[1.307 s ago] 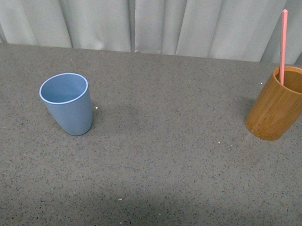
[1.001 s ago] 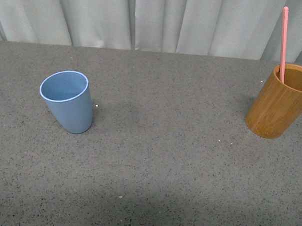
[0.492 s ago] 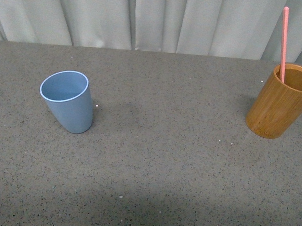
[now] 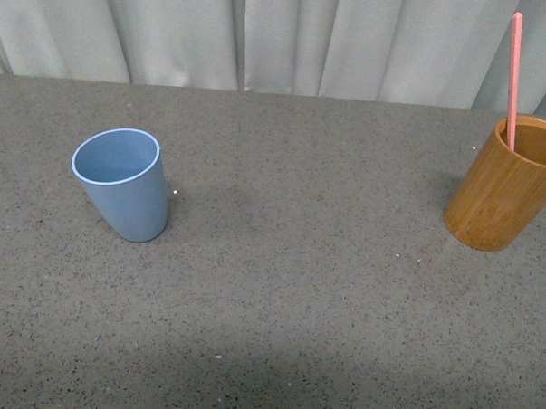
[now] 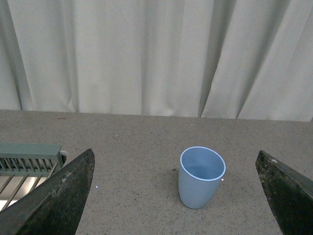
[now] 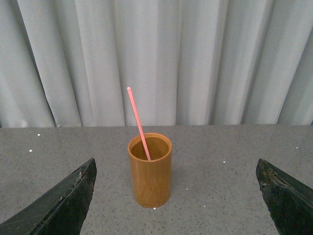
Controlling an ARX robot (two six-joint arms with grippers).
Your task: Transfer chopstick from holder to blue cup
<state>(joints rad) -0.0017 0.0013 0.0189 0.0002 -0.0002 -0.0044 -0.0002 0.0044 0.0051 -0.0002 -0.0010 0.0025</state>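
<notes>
2 vessels stood well apart on the speckled grey table in the front view: the blue cup at left, upright, and the holder at far right, with the chopstick standing in it and rising well above its rim. That view caught neither of my claws. Only the left wrist view showed my left claw, fingers spread wide, the cup beyond them, and a pale slatted grille at the table's edge. Only the right wrist view showed my right claw, likewise spread and gripping nothing, framing the holder with the chopstick tilted inside.
</notes>
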